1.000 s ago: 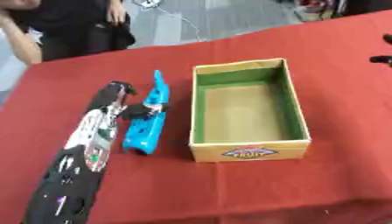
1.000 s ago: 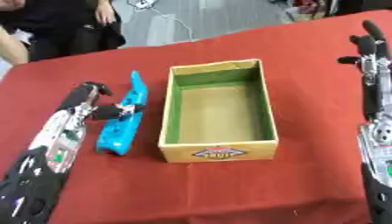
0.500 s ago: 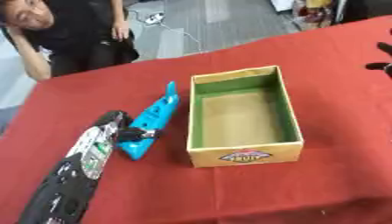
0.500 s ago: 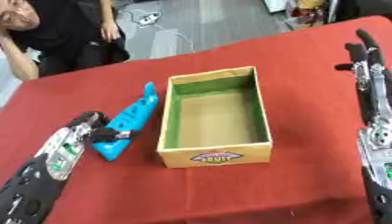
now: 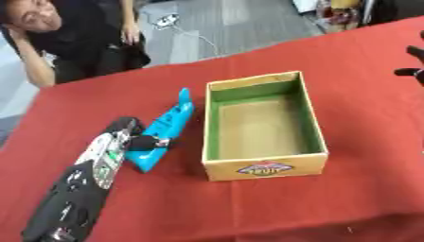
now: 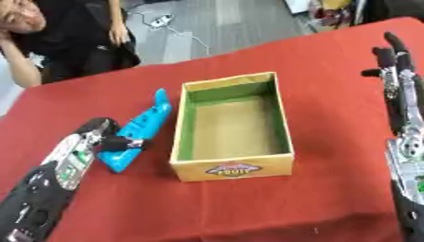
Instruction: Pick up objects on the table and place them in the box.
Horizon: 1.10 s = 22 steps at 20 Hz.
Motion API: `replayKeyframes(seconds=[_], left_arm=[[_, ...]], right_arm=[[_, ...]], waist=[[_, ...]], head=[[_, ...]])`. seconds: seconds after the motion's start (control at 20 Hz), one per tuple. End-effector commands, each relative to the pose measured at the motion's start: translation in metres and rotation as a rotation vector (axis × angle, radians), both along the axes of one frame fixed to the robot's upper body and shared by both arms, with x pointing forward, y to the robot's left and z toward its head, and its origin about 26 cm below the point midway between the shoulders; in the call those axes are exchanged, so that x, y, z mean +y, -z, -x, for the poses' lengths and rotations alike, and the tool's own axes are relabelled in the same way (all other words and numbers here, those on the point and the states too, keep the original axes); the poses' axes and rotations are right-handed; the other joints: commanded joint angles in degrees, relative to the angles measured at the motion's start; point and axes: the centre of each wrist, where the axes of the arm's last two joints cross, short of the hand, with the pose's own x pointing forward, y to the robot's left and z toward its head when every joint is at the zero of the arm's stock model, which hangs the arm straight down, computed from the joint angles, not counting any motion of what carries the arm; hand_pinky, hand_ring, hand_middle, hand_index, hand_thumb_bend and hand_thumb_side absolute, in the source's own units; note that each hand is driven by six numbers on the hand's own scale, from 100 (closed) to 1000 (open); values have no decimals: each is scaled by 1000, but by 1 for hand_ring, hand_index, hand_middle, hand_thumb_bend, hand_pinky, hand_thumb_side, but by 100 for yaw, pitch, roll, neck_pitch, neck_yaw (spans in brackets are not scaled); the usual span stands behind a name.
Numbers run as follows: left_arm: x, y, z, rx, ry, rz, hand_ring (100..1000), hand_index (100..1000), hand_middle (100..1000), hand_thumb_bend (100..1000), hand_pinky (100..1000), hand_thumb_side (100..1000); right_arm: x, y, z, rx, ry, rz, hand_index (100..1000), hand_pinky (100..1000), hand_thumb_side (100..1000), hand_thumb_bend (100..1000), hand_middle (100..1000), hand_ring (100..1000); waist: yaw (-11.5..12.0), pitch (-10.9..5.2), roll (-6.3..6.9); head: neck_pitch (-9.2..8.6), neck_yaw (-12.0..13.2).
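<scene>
Blue object [image 5: 164, 130] lies lengthwise beside box [image 5: 263, 163], tip pointing away; our left hand [image 5: 145, 143] pinches it; box empty; right hand [image 6: 396, 71] open.

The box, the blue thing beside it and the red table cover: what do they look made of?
The box looks like cardboard: thin straight walls, matte tan floor, printed label in front. The blue thing under the left hand seems plastic, smooth and evenly coloured, though that is uncertain. The table cover looks like matte red cloth.

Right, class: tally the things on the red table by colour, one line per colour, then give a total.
Blue: 1, the long blue object, under the left hand
Yellow and green: 1, the cardboard box
Total: 2
</scene>
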Motion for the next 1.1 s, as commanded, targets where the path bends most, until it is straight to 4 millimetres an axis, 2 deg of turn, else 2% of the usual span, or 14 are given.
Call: replayKeyframes(seconds=[0.05, 0.15, 0.35, 0.45, 0.65, 0.7, 0.75, 0.8, 0.85, 0.9, 0.95, 1.0, 1.05, 1.1], left_arm=[[-7, 2, -1, 9, 28, -36, 578, 688, 566, 1000, 776, 616], [-9, 3, -2, 14, 38, -57, 538, 670, 537, 1000, 744, 593], [-10, 8, -3, 52, 67, -117, 544, 668, 541, 1000, 745, 583], [-11, 10, -3, 68, 84, -148, 545, 664, 539, 959, 749, 579], [-13, 12, -4, 67, 100, -218, 435, 569, 458, 730, 610, 573], [-13, 12, -4, 54, 98, -232, 384, 529, 416, 599, 527, 570], [-13, 12, -4, 42, 95, -244, 384, 529, 416, 599, 527, 570], [-13, 11, -4, 23, 88, -252, 297, 459, 337, 258, 407, 571], [-12, 11, -3, 2, 81, -259, 288, 450, 328, 215, 394, 571], [-12, 8, -4, -33, 68, -265, 209, 392, 258, 100, 292, 569], [-11, 7, -3, -68, 57, -270, 229, 405, 275, 100, 319, 571], [-12, 4, -3, -109, 58, -272, 103, 387, 170, 277, 148, 771], [-11, 1, -3, -147, 63, -272, 103, 387, 170, 277, 148, 771], [-11, -3, -3, -190, 68, -277, 100, 264, 100, 360, 100, 922]], right_arm=[[0, -9, -1, -23, -9, 10, 1000, 669, 1000, 410, 1000, 908], [0, -10, -1, -24, -10, 9, 1000, 669, 1000, 410, 1000, 908], [2, -10, -2, -27, -14, 7, 1000, 669, 1000, 410, 1000, 908], [2, -11, -2, -29, -15, 6, 1000, 669, 1000, 410, 1000, 908], [2, -12, -3, -34, -15, 3, 1000, 669, 1000, 410, 1000, 908], [3, -13, -3, -35, -15, 2, 1000, 669, 1000, 410, 1000, 908], [3, -13, -3, -35, -15, 2, 1000, 669, 1000, 410, 1000, 908], [3, -13, -3, -36, -15, 2, 1000, 669, 1000, 410, 1000, 908], [3, -13, -3, -36, -15, 1, 1000, 669, 1000, 410, 1000, 908], [3, -13, -3, -37, -14, 1, 1000, 669, 1000, 410, 1000, 908], [3, -14, -3, -38, -14, 1, 1000, 669, 1000, 410, 1000, 908], [3, -14, -3, -39, -13, 0, 1000, 669, 1000, 410, 1000, 908], [3, -14, -3, -41, -12, 0, 1000, 669, 1000, 410, 1000, 908], [3, -14, -3, -42, -12, -1, 1000, 670, 1000, 410, 1000, 908]], waist=[[-11, -24, -66], [-19, -16, -70], [-39, 7, -84], [-45, 18, -90], [-58, 39, -102], [-58, 42, -104], [-59, 45, -106], [-58, 46, -108], [-59, 48, -109], [-58, 49, -110], [-59, 51, -111], [-61, 54, -112], [-61, 58, -113], [-61, 61, -114]], head=[[-6, 45], [-6, 57], [-6, 86], [-6, 95], [-6, 117], [-6, 120], [-6, 122], [-6, 122], [-6, 123], [-6, 118], [-6, 114], [-6, 106], [-6, 98], [-6, 87]])
